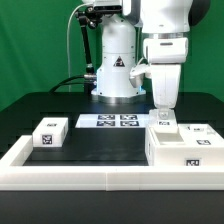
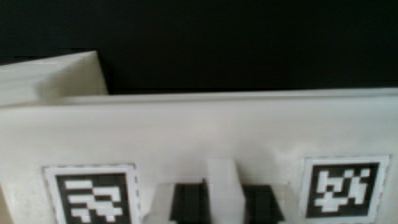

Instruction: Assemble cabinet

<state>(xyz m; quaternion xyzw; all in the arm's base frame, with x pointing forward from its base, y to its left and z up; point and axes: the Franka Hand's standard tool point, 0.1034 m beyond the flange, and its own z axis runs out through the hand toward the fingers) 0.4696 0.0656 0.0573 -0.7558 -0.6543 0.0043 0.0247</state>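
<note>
The cabinet (image 1: 176,148), a big white box with black-and-white tags, stands at the exterior view's right, against the front rail. My gripper (image 1: 163,114) comes straight down onto the top of the box near its back left corner. In the wrist view a separate panel at the cabinet (image 2: 214,125) fills the picture as a broad white face with a tag (image 2: 93,190) on one side and a second tag (image 2: 343,185) on the other. My gripper (image 2: 222,200) is shut on a thin upright white strip of this panel. Two dark fingers show, one on each side of that strip.
A small white tagged block (image 1: 50,132) lies alone at the exterior view's left. The marker board (image 1: 110,121) lies flat at the back middle, before the robot's base (image 1: 115,70). A long white rail (image 1: 90,176) edges the table's front and left.
</note>
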